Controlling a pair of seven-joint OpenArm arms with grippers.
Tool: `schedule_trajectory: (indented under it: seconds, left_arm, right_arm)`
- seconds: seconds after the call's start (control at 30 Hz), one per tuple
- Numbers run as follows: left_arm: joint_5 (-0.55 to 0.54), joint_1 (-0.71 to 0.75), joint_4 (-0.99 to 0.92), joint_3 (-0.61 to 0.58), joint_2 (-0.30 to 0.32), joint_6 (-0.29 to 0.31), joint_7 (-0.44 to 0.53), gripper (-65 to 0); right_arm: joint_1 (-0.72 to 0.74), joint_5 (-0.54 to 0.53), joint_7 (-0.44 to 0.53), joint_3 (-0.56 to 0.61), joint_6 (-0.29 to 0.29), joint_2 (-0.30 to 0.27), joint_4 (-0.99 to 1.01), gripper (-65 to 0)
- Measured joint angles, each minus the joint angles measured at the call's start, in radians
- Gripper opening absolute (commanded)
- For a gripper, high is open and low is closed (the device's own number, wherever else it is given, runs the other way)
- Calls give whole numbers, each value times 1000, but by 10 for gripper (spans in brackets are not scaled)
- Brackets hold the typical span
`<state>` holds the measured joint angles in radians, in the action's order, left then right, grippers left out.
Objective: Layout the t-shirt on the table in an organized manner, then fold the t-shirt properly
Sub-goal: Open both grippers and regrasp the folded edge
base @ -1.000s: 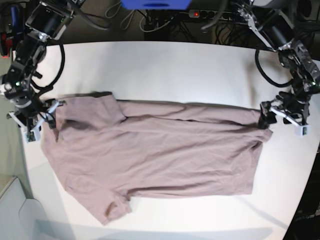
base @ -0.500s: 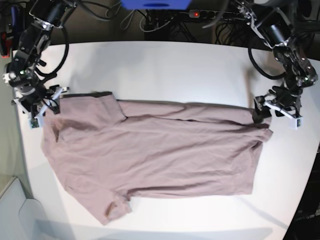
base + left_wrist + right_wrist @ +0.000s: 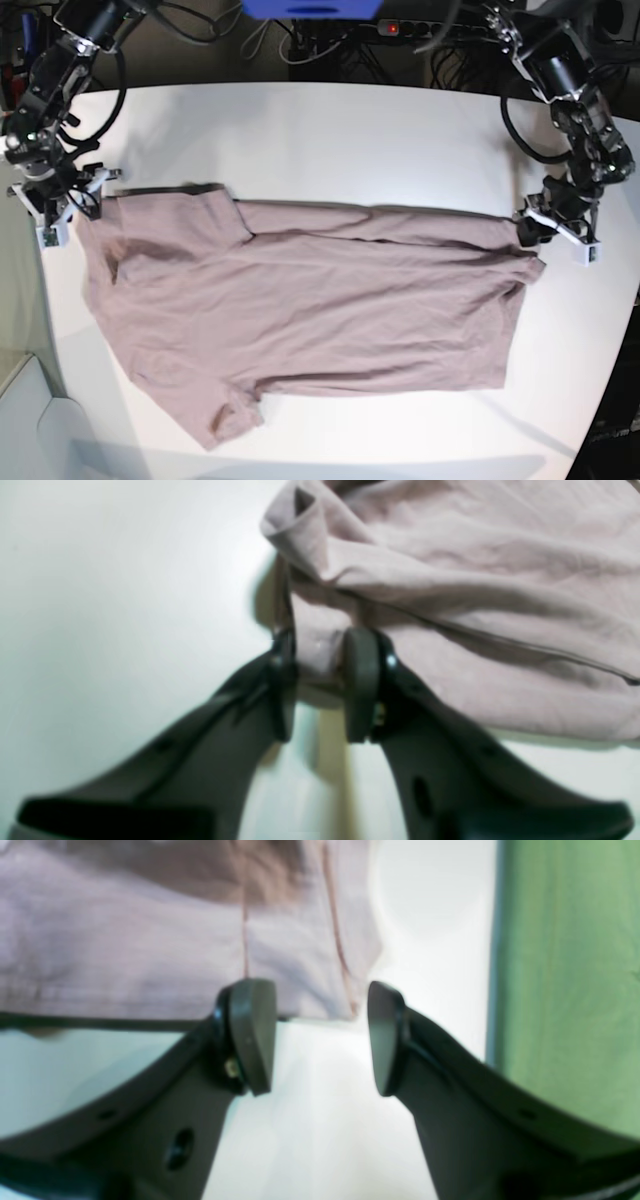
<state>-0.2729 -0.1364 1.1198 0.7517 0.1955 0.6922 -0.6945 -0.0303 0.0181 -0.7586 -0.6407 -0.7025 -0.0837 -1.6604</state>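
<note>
Where the white desk is widest, the mauve t-shirt is spread, creased, one sleeve turned under. At its left corner the right fingers are parted, ungripping; the left fingers are clamped on its bunched right corner.

T-shirt soft matt cloth, creased; table smooth, slight sheen; finger pads matt blk plastic

no legible txt, no labels
</note>
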Motion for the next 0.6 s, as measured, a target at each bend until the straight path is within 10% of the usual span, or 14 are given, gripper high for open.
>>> schedule_trajectory:
  seconds: [0.13, 0.6]
  left_arm:
    - [0, 0, 0, 0, 4, 0, 0, -647]
    - [-3, 16, 0, 0, 4, 0, -3, -648]
  right_arm:
    - [-1, 1, -1, -5, 0, -12, 0, -352]
    - [19, 1, 56, -5, 0, -40, 144, -351]
